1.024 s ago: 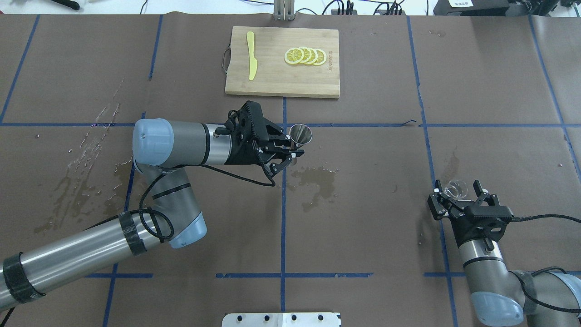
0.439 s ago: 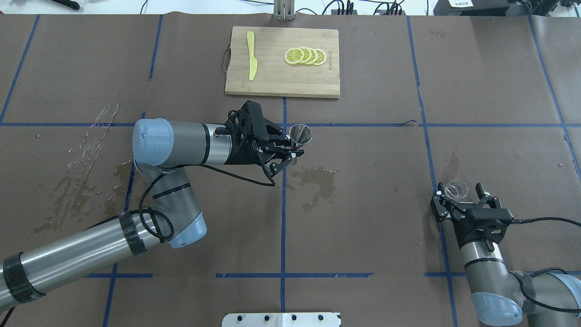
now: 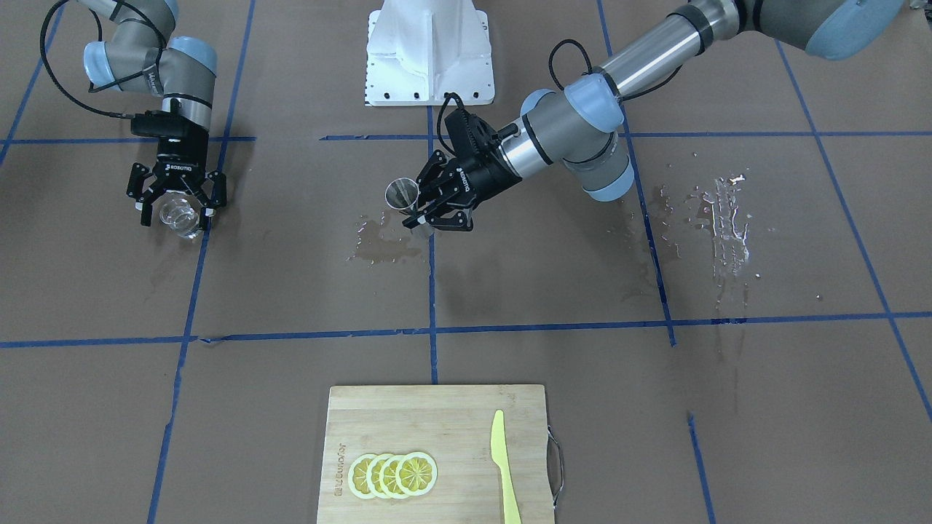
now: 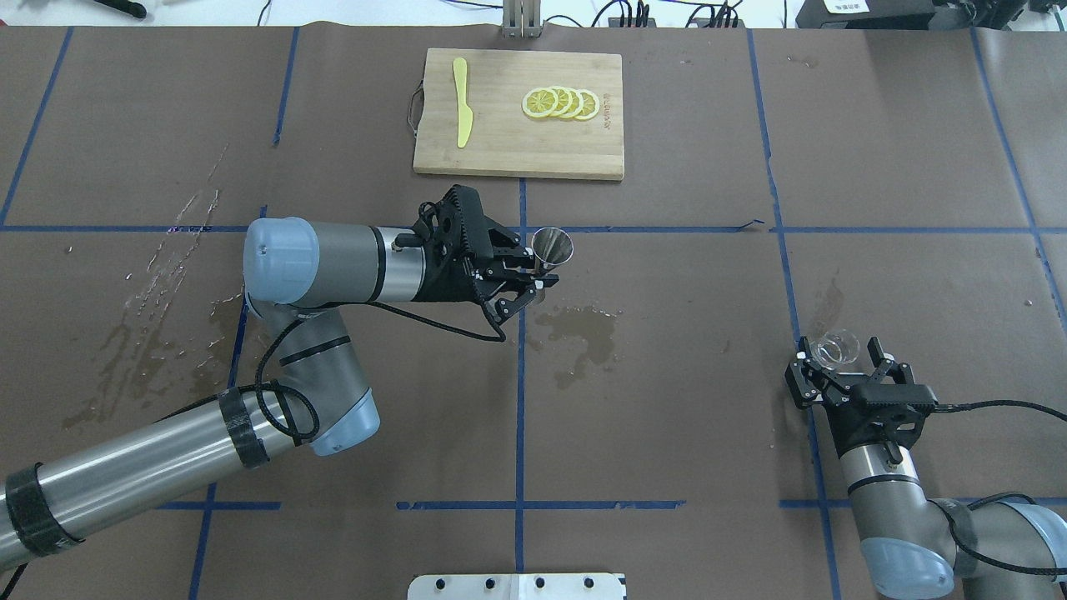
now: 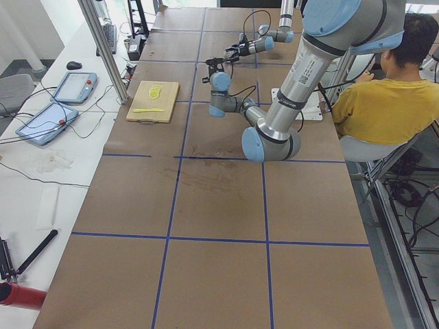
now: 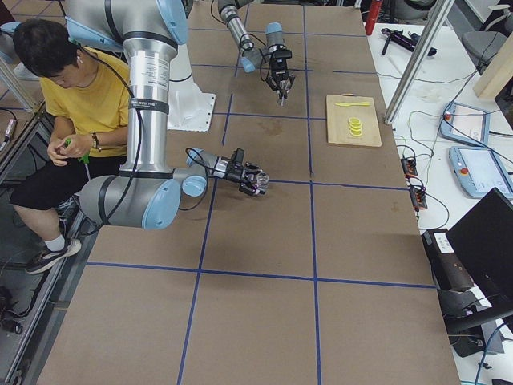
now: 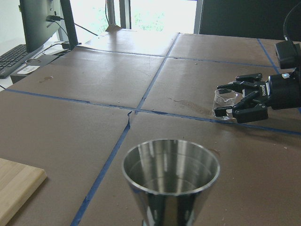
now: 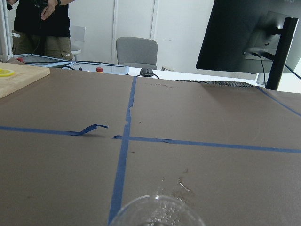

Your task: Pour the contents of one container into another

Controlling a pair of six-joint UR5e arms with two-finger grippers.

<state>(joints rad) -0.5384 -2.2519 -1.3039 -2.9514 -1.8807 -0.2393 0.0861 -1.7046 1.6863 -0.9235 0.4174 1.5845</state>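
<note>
My left claw is pinched on the narrow waist of the jigger and holds it upright beside the blue tape line. Nothing has changed there over the last second: same pose, same grip. The jigger's foot is clear of the table.

My right claw is spread wide, one finger on each side of the glass and neither pressing it. Since a second ago its body has drawn back a little towards my base, while the glass stands in nearly the same spot on the table, far off to my right and well apart from the jigger.

The jigger is polished steel, two cones joined at a thin neck. Its top cone reads dark from above, but my left wrist camera shows a bright mirrored inside under a thin round rim. The glass is clear, short and round, and the brown surface shows through its wall.

The table is covered in matte brown paper marked off by blue tape. A dark wet patch lies just my side of the jigger, and a streak of shiny droplets lies far to my left. At the far edge sits a pale, wood-grained cutting board with overlapping lemon slices and a flat yellow knife.
</note>
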